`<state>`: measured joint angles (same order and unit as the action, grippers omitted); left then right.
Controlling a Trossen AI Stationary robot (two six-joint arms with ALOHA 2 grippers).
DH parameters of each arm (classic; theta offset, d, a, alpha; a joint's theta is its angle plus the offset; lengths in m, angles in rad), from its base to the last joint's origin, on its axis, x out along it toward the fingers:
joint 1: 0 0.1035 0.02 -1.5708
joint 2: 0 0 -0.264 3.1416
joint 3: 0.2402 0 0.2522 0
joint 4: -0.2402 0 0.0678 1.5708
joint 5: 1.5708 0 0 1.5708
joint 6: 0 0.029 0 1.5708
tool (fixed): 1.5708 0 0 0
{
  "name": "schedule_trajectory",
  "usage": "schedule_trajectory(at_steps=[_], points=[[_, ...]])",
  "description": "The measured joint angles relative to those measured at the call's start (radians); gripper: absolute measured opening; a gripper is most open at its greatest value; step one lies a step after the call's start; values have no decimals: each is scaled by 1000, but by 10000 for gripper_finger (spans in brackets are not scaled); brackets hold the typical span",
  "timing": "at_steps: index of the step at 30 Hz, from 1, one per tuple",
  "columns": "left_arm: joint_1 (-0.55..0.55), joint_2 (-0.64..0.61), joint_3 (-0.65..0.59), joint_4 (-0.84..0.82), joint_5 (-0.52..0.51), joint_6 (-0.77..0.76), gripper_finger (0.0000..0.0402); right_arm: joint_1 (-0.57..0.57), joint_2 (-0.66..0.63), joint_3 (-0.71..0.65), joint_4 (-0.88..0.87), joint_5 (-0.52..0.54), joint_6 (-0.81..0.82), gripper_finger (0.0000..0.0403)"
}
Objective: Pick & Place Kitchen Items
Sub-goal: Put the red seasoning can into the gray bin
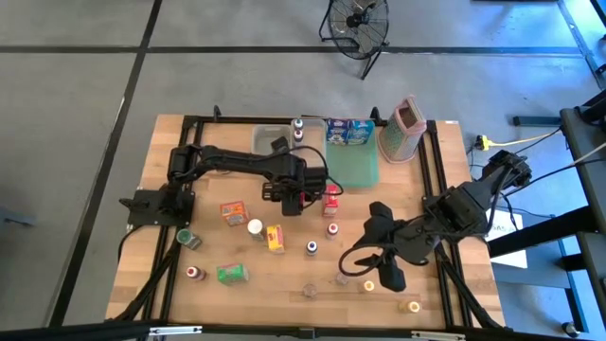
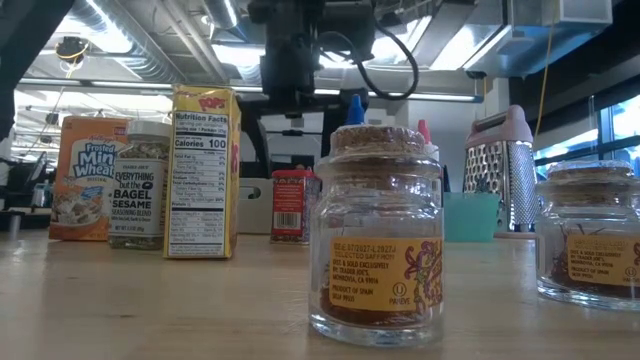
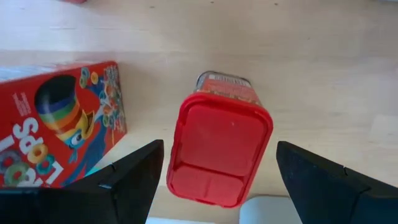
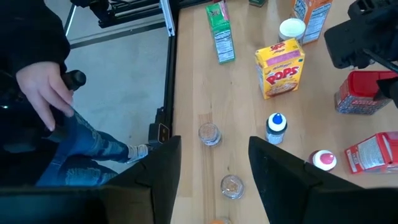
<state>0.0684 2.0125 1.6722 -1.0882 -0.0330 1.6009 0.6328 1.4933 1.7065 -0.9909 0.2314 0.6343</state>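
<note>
1. Left hand (image 3: 214, 180) hangs released over the red-capped spice jar (image 3: 219, 149), fingers spread either side, untouching.
2. That jar stands mid-counter (image 1: 284, 284), just at 3 o'clock of the red cereal box (image 3: 59, 124).
3. Judged light, stiff, slick plastic; best taken across the flat cap sides.
4. Right hand (image 4: 214, 168) waits released at 5 o'clock.
5. Readable labels: "POPS" (image 4: 281, 70), "Frosted Mini Wheats" (image 2: 88, 178), "Everything but the Bagel Sesame" (image 2: 139, 185).

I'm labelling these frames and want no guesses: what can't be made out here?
- Red-lidded container, left wrist view: its lid faces the camera, hiding the label.
- Froot Loops box, same view: cut off by the edge.
- Right gripper: holds nothing.
- Small jars, high view: contents too small to tell.
</note>
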Motion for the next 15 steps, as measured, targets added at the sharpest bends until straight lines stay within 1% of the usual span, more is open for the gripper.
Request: schedule_trajectory(at_steps=[7,11,15], points=[[1,0,-31,39,1,-50,308,-17,0,0,0,-2,-33,190],[1,0,-70,58,-3,-22,308,-27,0,0,0,-8,-41,190],[1,0,-100,105,-24,-31,308,-32,0,0,0,-11,-41,190]])
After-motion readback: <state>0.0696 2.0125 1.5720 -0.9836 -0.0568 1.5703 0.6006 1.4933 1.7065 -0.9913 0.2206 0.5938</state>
